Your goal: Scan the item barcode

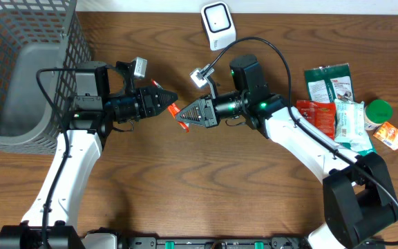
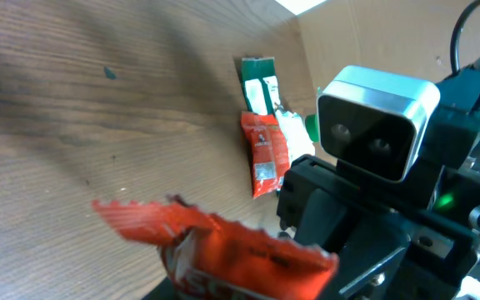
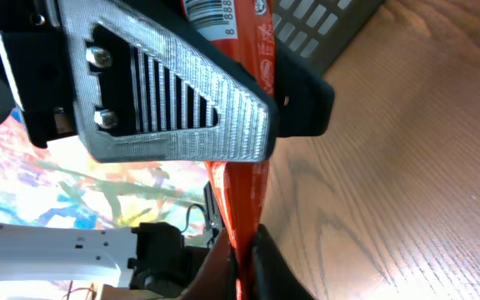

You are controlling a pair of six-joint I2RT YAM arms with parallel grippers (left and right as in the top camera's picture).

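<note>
While meeting centre-frame, left gripper (image 1: 171,100): is closing on the packet (image 1: 174,108).
Right gripper (image 1: 181,117): is clenching it.
Risk: if both are pulling, it may be tearing or dropping.

The crinkly orange-red foil snack packet (image 1: 174,109) carried a white barcode patch with black digits; the wooden table (image 1: 206,180) showed brown grain, the wire-mesh basket (image 1: 54,41) grey.

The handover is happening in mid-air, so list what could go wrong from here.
1. The left gripper is still closing on the thin end of the orange snack packet; if the right gripper lets go, it may slip and drop.
2. The barcode sits partly behind the right gripper's finger, possibly hidden from the white scanner.
</note>
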